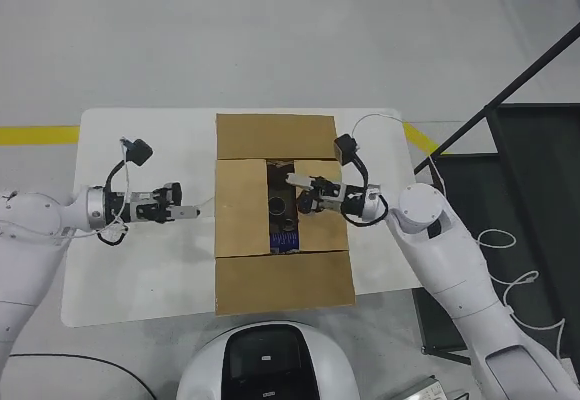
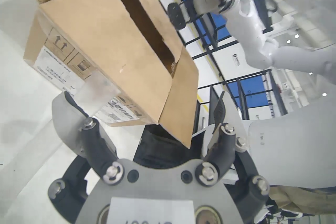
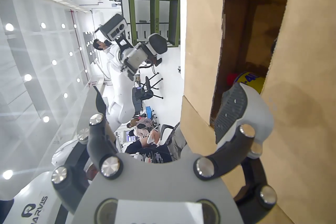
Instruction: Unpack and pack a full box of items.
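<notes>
A brown cardboard box (image 1: 240, 205) stands in the middle of the white table (image 1: 140, 280). Its far and near flaps lie spread flat and its two side flaps lie partly over the top. The gap between them shows dark items (image 1: 280, 205) and a blue one (image 1: 284, 240). My right gripper (image 1: 300, 195) is open above that gap, at the edge of the right side flap (image 3: 302, 78). Past one fingertip (image 3: 236, 104) I see a yellow item (image 3: 250, 79) and something red (image 3: 231, 77) inside. My left gripper (image 1: 188, 212) hangs open and empty left of the box (image 2: 105, 33), just short of its side wall.
A dark metal frame and platform (image 1: 530, 150) stand off the table's right edge. Bare tabletop lies left and right of the box. A yellow floor line (image 1: 20, 134) runs under the table.
</notes>
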`<state>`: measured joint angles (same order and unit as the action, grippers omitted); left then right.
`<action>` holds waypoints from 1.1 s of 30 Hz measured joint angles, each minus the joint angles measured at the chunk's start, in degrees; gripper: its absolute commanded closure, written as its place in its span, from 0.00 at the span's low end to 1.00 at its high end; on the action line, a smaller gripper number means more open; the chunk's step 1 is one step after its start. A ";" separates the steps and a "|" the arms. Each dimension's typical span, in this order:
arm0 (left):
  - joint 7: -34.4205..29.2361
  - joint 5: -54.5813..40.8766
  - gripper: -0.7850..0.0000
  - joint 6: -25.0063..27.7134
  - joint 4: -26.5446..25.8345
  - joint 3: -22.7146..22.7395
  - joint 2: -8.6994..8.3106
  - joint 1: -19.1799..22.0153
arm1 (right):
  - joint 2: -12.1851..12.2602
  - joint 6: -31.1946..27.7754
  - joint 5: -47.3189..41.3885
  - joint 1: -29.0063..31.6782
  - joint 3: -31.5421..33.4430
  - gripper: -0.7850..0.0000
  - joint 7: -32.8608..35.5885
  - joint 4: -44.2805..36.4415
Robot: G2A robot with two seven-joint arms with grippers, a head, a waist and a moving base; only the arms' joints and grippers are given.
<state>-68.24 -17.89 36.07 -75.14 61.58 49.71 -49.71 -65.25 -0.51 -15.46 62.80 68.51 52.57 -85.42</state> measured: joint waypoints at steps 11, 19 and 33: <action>-0.61 -11.77 0.00 -0.62 5.47 -2.95 -1.14 1.94 | -0.03 -0.17 0.12 -0.08 -0.17 0.00 -0.07 0.17; 0.52 -11.54 0.00 -1.37 4.64 -2.94 -1.06 1.42 | -0.11 0.06 0.33 0.38 -0.65 0.00 -0.96 -0.34; 0.53 -18.38 0.00 -11.93 9.70 -4.02 0.70 4.25 | -1.41 2.95 4.54 -0.98 -9.62 0.00 -0.77 -0.41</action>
<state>-67.70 -36.27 24.14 -65.44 57.56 50.41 -45.45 -66.66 2.44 -10.91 61.82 58.88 51.80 -85.83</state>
